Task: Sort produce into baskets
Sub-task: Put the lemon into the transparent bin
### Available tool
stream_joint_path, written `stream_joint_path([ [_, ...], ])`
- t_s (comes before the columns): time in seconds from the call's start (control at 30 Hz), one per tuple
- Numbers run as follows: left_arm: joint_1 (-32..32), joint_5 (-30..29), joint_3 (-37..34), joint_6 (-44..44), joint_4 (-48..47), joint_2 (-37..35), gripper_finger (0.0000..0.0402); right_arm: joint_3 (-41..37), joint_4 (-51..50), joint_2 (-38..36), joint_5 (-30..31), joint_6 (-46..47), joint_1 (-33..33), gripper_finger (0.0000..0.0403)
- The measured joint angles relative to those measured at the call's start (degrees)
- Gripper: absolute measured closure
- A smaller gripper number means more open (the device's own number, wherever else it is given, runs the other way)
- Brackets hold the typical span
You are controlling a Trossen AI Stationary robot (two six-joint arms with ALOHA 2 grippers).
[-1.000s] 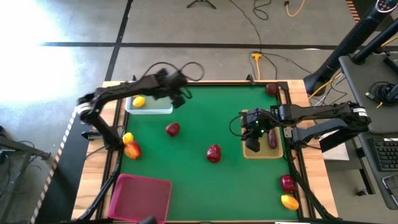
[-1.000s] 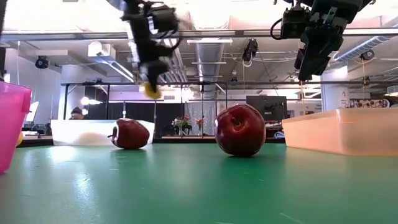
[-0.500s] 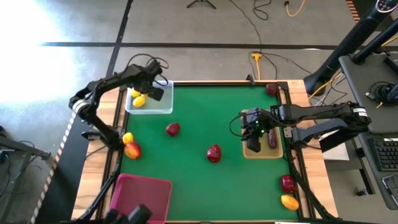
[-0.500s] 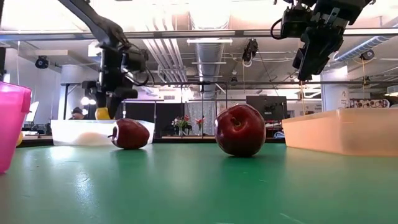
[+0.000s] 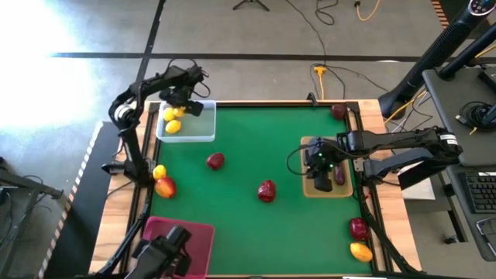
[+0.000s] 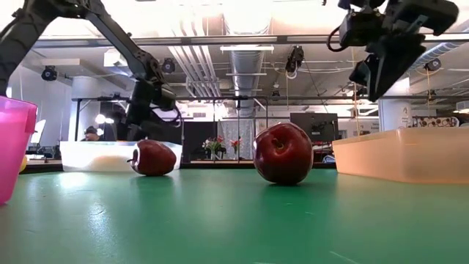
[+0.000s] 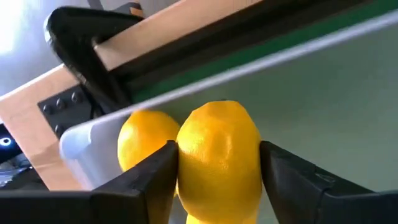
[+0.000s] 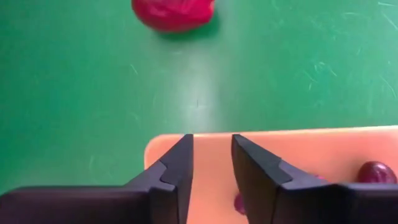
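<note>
Green felt table (image 5: 256, 225), wood-edged, seen from above. Far left: clear bin (image 5: 203, 133) with two lemons (image 5: 173, 126) already inside. Left gripper (image 5: 177, 110) sits low over that bin, fingers pinching a third lemon (image 7: 217, 155); wrist view shows it held between both pads, just beside the resting ones. Step in hand: dropping lemons in the clear bin. Next move probably calls for the fingers to part and the arm to lift clear.

Left edge: another lemon (image 5: 159, 172) touching a red-orange fruit (image 5: 166, 186). Near left: magenta bin (image 5: 195, 235). Mid-table: two red fruits (image 5: 215, 161) and (image 5: 266, 190), well apart.

Right: tan tray (image 5: 312, 191) holding a dark purple piece (image 5: 339, 173). Right gripper (image 5: 318, 164) hovers over the tray, fingers a little apart, seemingly holding nothing, though something reddish shows below them. Near right corner: a red fruit (image 5: 358, 228) and a lemon (image 5: 361, 251) still unsorted; one dark fruit (image 5: 338, 111) far right.
</note>
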Motion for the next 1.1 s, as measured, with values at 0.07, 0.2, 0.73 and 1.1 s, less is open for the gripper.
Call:
stream_joint_path([
  [0.07, 0.00, -0.02, 1.08, 0.45, -0.22, 0.91, 0.0183, 0.00, -0.74, -0.27, 0.04, -1.48, -0.03, 0.0285],
  [0.2, -0.24, -0.25, 3.55, 1.70, -3.70, 1.03, 0.0155, 0.00, -1.56, -1.00, 0.69, -2.28, -0.07, 0.0253],
  [0.73, -24.01, 6.10, 4.02, -9.47, -24.74, -17.49, 0.0128, 6.44, 0.45, -7.11, 5.12, -3.52, 0.14, 0.0225],
  [1.1, -49.20, 3.24, -13.36, -31.68, -25.71, -27.82, 0.0130, 7.67, 0.46, -7.02, 5.03, -2.82, 3.94, 0.0225],
])
